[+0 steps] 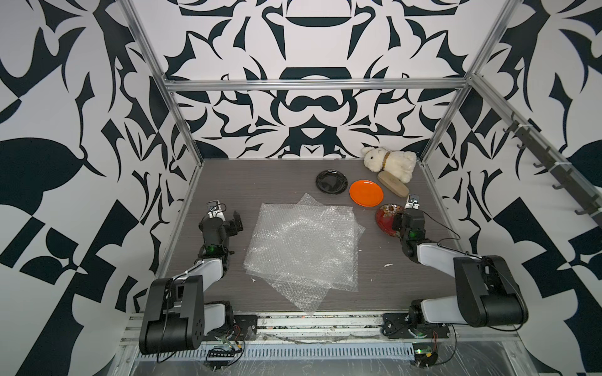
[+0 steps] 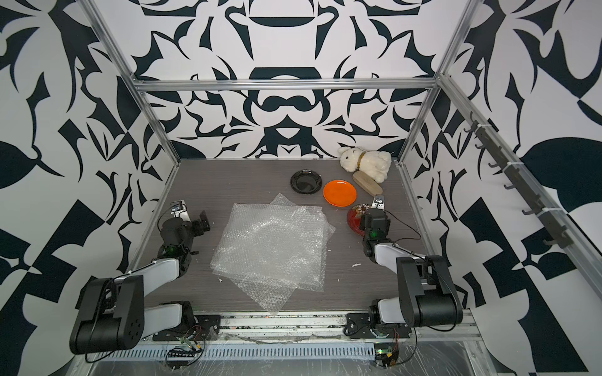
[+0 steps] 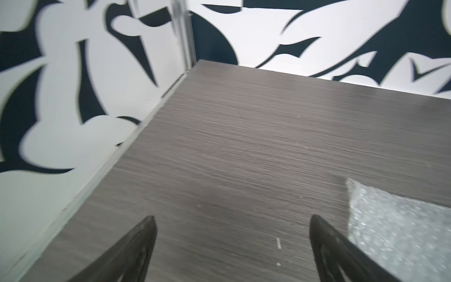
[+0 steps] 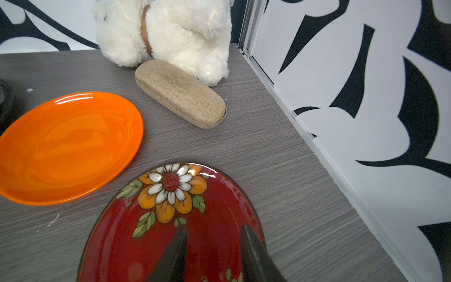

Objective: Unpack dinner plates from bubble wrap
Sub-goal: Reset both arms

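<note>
Three dinner plates lie bare on the grey table in both top views: a black one (image 1: 331, 182), an orange one (image 1: 366, 192) and a dark red floral one (image 1: 384, 215). The bubble wrap (image 1: 303, 250) is spread flat mid-table as overlapping clear sheets. In the right wrist view my right gripper (image 4: 212, 227) hovers over the red plate (image 4: 170, 214), jaws apart, with red glaze showing between them and nothing held. The orange plate (image 4: 68, 146) lies beside it. My left gripper (image 3: 233, 216) stands wide open over bare table, the bubble wrap (image 3: 400, 232) just off to its side.
A white plush rabbit (image 1: 391, 162) and a tan oval case (image 1: 392, 184) sit in the back right corner, close to the orange plate. Patterned walls and metal posts enclose the table on three sides. Small white scraps (image 1: 387, 265) lie near the wrap.
</note>
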